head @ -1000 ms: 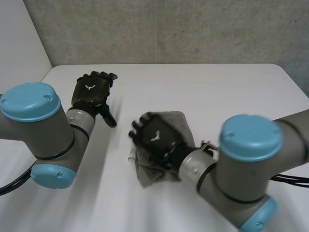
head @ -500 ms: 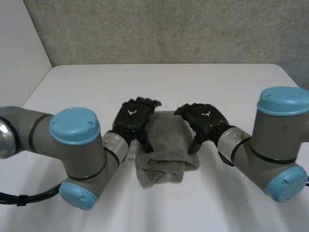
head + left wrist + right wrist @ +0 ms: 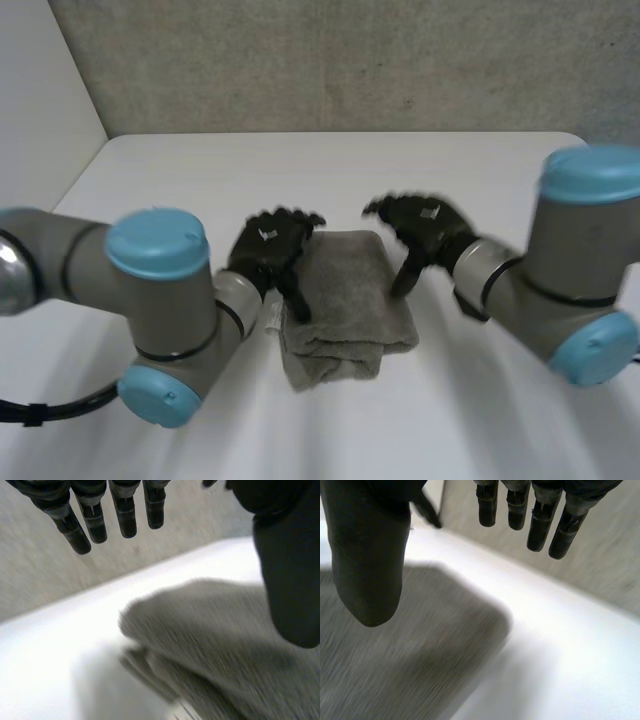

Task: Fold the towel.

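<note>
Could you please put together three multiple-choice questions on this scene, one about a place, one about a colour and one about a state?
1. Where does the towel lie on the table?
A. between the left hand and the right hand
B. at the far left corner
C. hanging over the near edge

2. What colour is the towel?
A. red
B. grey
C. blue

3. In what state is the towel?
A. spread flat in one layer
B. rolled into a tube
C. folded in layers

Answers:
1 A: the head view shows one hand at each side of it.
2 B: it looks grey in every view.
3 C: stacked layers show at its near edge.
</note>
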Tool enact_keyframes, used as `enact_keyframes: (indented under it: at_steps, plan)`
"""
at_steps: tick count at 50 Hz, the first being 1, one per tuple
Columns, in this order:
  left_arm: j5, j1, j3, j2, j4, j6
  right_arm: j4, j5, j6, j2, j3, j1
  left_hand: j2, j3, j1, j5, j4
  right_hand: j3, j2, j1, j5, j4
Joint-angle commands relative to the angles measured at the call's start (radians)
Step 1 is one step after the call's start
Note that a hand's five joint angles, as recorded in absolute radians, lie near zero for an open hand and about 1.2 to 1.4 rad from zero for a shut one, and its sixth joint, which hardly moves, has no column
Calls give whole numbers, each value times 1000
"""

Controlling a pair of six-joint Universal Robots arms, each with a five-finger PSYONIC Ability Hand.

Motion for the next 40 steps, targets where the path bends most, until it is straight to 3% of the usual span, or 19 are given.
enact_keyframes:
  at_steps: [1, 7, 11, 23, 35, 40]
  plan:
    - [-66, 19, 14, 207, -66, 4, 4, 142, 40, -214, 11, -33, -81, -59, -80, -215, -87, -79, -80, -44, -16, -84]
    - [-72, 106, 74, 325, -222, 18, 13, 283, 34, -299, 20, -47, -81, -59, -80, -215, -87, -79, -80, -44, -16, -84]
    - [-75, 124, 75, 347, -287, 21, 22, 311, 34, -331, 34, -63, -81, -59, -80, -215, -87, -79, -80, -44, -16, -84]
    - [-96, 172, -24, 436, -286, 18, 22, 319, -27, -377, 84, -97, -81, -59, -80, -215, -87, -79, -80, -44, -16, -84]
    - [-97, 169, -55, 482, -277, 15, 26, 320, -27, -377, 87, -100, -81, -59, -80, -215, -87, -79, -80, -44, -16, -84]
    - [-97, 174, -101, 497, -205, 9, 24, 303, -21, -373, 93, -90, -81, -59, -80, -215, -87, -79, -80, -44, -16, -84]
